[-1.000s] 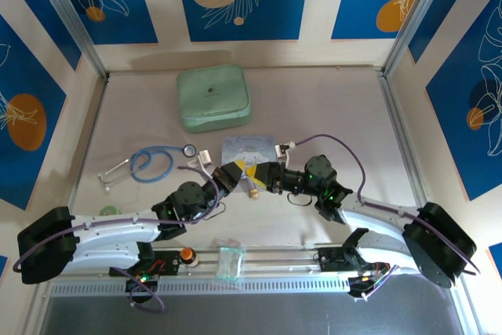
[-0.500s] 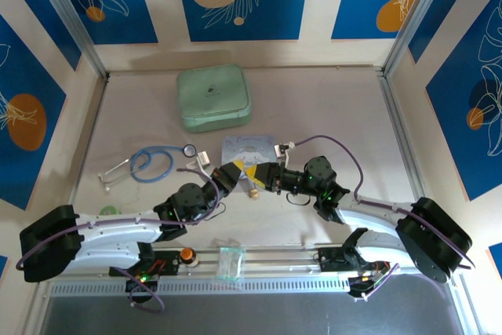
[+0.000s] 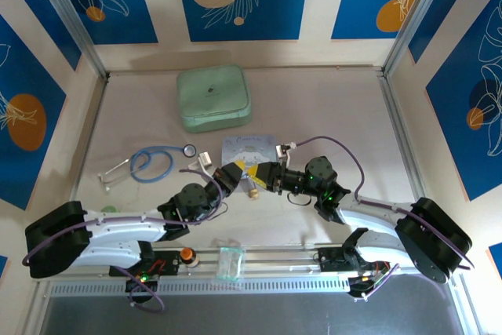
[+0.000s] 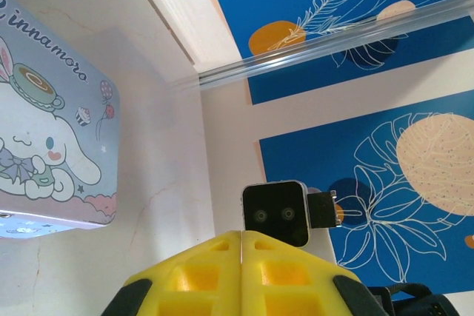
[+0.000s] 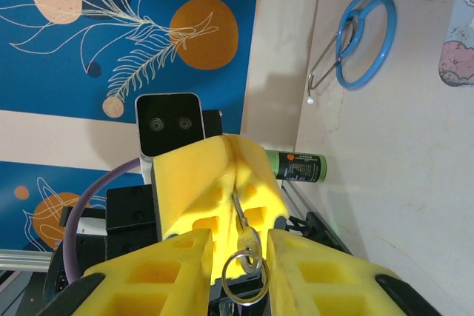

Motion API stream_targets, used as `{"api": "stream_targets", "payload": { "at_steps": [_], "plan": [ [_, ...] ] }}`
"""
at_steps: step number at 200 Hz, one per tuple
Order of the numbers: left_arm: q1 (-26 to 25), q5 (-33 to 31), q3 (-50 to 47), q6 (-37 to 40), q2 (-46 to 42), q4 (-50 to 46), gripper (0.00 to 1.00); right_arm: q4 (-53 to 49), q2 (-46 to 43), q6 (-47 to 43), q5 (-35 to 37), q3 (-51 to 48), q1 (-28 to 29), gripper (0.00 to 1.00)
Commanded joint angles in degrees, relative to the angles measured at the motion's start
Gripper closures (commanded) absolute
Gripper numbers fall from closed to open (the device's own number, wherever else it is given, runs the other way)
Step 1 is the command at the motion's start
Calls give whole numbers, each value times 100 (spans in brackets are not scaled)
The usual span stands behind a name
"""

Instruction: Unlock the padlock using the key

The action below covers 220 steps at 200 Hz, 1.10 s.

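Observation:
The thin silvery key [image 5: 238, 216] has its blade pinched in the seam of my left gripper [image 5: 234, 175], which is shut on it. Its head and ring [image 5: 244, 280] hang between the yellow fingers [image 5: 185, 271] of my right gripper [image 5: 240, 236], whose jaws stand apart on either side with gaps. In the top view the two grippers meet tip to tip, left gripper [image 3: 233, 175] facing right gripper [image 3: 262, 175]. The tiny brass padlock [image 3: 253, 191] lies on the table just in front of them, untouched. The left wrist view has my left gripper [image 4: 242, 233] pressed shut.
A lavender cartoon tin [image 3: 247, 147] [image 4: 44, 131] lies just behind the grippers. A mint case [image 3: 213, 98] sits at the back, a blue stethoscope [image 3: 153, 162] [image 5: 363, 42] to the left. A green tube [image 5: 296, 166], an orange button [image 3: 187, 254] and a clear bag [image 3: 230, 263] are near the front rail.
The right gripper's jaws have narrowed around the key's head. Both arms have shifted only slightly and the grippers stay tip to tip. The padlock has not moved.

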Motion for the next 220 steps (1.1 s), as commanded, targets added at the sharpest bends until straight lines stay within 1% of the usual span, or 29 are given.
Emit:
{"api": "stream_targets", "payload": {
  "at_steps": [1,42,47,51,58,61,95,99,105,157,164,176,180,184,193,207,211,220],
  "plan": [
    [14,-161,-13,-44,45,342,100,61,14,28,45,-51,39,77],
    [16,-153,47,-30,82,320,100,80,109,63,57,-61,34,81],
    [16,-143,53,-37,96,311,100,75,124,66,58,-51,31,83],
    [16,-140,57,-31,105,311,100,77,144,75,58,-51,32,86],
    [16,-128,66,-46,121,316,100,88,176,87,52,-49,32,89],
    [16,-118,66,-48,123,320,100,98,182,94,61,-51,34,92],
    [16,-79,49,-140,221,429,100,192,269,148,102,-95,32,95],
    [16,-70,49,-149,229,449,100,193,269,161,110,-102,33,96],
    [16,-70,40,-153,234,473,100,201,267,161,114,-110,34,100],
    [15,-99,-45,-144,235,478,100,162,175,157,189,-174,16,100],
    [11,-135,-80,-144,231,470,89,127,144,132,190,-189,17,100],
    [16,-210,-125,-145,180,379,66,-46,50,47,187,-207,0,100],
    [16,-230,-131,-149,158,320,55,-111,13,20,187,-217,-8,100],
    [16,-252,-129,-140,119,215,48,-197,-33,-12,190,-230,-18,100],
    [16,-294,-107,-96,23,-54,37,-423,-153,-102,183,-251,-52,100],
    [24,-351,1,175,-203,-652,25,-924,-374,-233,172,-262,-134,100],
    [31,-370,59,193,-291,-944,22,-1083,-434,-281,163,-262,-163,100],
    [41,-388,228,345,-502,-1672,20,-1420,-583,-374,134,-263,-246,100]
  ]
}}
